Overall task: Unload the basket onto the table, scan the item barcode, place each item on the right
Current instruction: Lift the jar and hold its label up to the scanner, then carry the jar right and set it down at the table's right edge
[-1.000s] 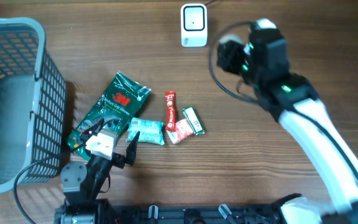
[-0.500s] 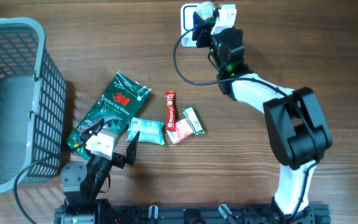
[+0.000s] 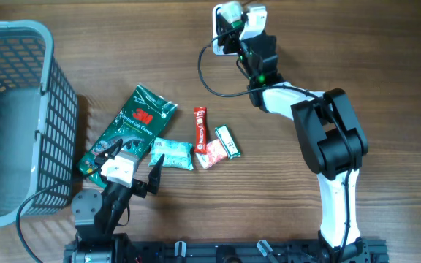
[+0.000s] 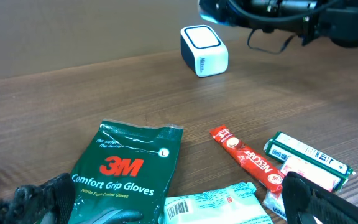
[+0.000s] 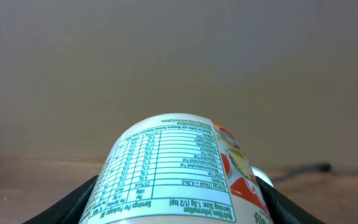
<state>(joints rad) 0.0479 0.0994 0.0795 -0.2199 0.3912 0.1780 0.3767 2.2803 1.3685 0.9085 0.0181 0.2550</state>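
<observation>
The labelled tub [image 5: 178, 167] is pinched in the right gripper [image 3: 240, 20], its nutrition panel facing the wrist camera; over the last second that arm has swung in from the right, so the tub now hangs over the white scanner [image 4: 204, 50] at the far side of the bench [image 3: 386, 66]; the scan looks imminent, though I cannot tell whether the barcode faces the scanner; the left gripper [image 3: 132, 162] rests spread wide, well apart, beside the glove pack [image 3: 134, 120].

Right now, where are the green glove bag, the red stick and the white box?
green glove bag [image 4: 124, 167], left wrist view, on its red logo.
red stick [image 4: 246, 157], left wrist view, middle of the packet.
white box [image 4: 202, 38], left wrist view, on its top face.
</observation>
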